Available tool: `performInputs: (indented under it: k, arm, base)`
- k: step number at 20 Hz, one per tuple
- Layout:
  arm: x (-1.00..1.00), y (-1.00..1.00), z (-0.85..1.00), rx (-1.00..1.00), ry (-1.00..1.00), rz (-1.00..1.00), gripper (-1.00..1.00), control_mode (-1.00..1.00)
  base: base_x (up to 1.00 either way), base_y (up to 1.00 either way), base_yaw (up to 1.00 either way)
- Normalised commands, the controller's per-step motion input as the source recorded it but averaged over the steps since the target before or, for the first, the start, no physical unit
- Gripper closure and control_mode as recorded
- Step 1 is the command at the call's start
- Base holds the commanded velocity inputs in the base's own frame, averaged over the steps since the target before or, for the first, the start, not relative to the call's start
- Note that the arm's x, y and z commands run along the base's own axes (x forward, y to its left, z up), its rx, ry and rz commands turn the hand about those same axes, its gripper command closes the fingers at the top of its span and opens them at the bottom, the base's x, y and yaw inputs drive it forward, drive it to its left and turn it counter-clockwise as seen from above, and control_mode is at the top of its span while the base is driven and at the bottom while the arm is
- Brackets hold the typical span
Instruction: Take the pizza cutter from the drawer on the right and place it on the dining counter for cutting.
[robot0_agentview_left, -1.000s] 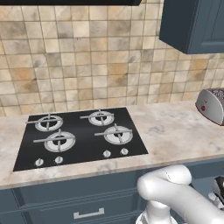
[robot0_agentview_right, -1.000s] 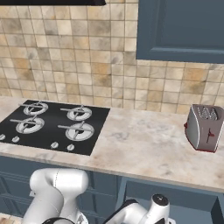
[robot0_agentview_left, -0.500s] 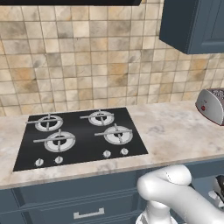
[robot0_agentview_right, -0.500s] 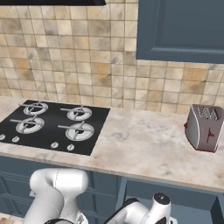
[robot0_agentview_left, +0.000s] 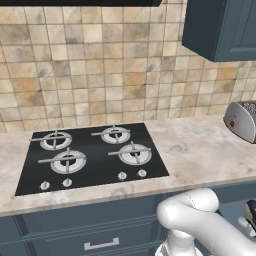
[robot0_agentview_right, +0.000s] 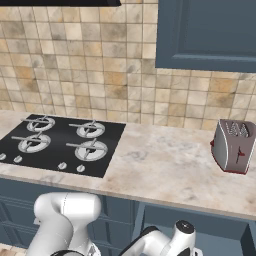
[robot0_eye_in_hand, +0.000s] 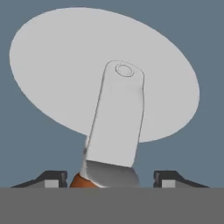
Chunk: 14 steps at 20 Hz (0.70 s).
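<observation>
The pizza cutter (robot0_eye_in_hand: 105, 87) lies on the blue floor of the drawer (robot0_eye_in_hand: 205, 52), its wheel blade far from the camera and its reddish handle between the two fingertips. The pincer (robot0_eye_in_hand: 109, 179) straddles that handle; whether it grips cannot be told. A toaster (robot0_agentview_right: 232, 146) stands on the counter (robot0_agentview_right: 165, 167) beside the hob (robot0_agentview_right: 60, 142).

Silver toaster (robot0_agentview_right: 232, 146) on marbled worktop (robot0_agentview_right: 165, 167), well right of black hob (robot0_agentview_right: 60, 142).

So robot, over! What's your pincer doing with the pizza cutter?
Pincer open, fingertips either side of the handle, not yet clamped. Round silver-grey wheel pizza cutter with reddish-brown handle lying on the navy-blue drawer floor. Nothing in the way.
</observation>
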Motion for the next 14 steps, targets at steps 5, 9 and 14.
performInputs:
  k: [5,9,14]
  arm:
    - [0.00,0.00,0.00,0.00,0.00,0.00,1.00,-1.00]
    - [0.00,-0.03,0.00,0.00,0.00,0.01,1.00,-1.00]
    - [-0.05,-0.04,0.31,0.00,0.02,0.00,1.00,-1.00]
  base:
    - [0.00,0.00,0.00]
    - [0.00,0.00,0.00]
    - [0.00,0.00,0.00]
